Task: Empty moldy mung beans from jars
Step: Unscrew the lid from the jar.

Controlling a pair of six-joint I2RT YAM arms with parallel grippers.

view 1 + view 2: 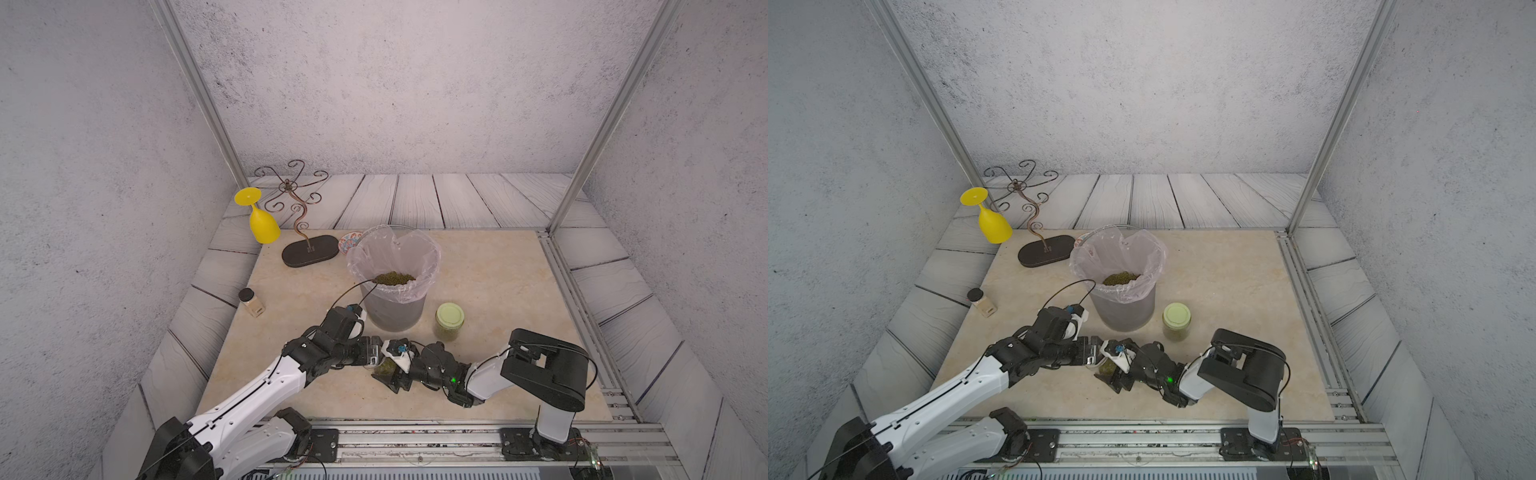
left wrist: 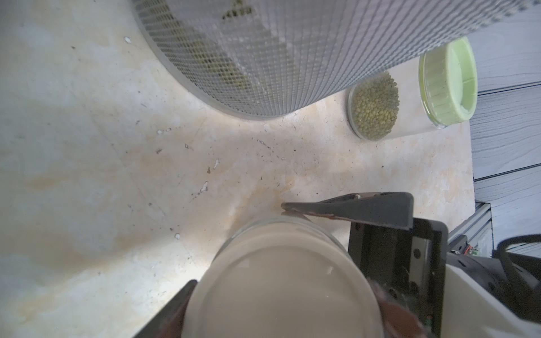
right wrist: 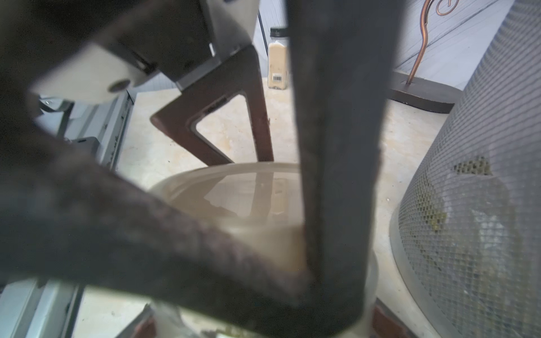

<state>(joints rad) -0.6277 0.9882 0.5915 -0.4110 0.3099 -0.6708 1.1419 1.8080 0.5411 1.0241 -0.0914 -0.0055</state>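
A clear jar [image 1: 386, 366] of mung beans with a beige lid [image 2: 281, 272] is held above the front middle of the table, between both arms. My left gripper [image 1: 379, 358] [image 2: 281, 295] is shut on the beige lid. My right gripper [image 1: 390, 377] [image 3: 263, 324] reaches in from the right, its pads on either side of the glass body. A blurred dark finger hides whether they touch. The second jar [image 1: 449, 324], with a pale green lid [image 2: 448, 85], stands upright right of the bin, with mung beans [image 2: 374, 106] in it.
A grey mesh bin [image 1: 395, 311] with a clear liner stands just behind the grippers, holding a heap of mung beans [image 1: 395, 277]. At the left are a black-capped bottle [image 1: 250, 303] and a wire stand [image 1: 309, 251] with a yellow goblet [image 1: 262, 224]. A patterned dish [image 1: 348, 243] lies behind the bin.
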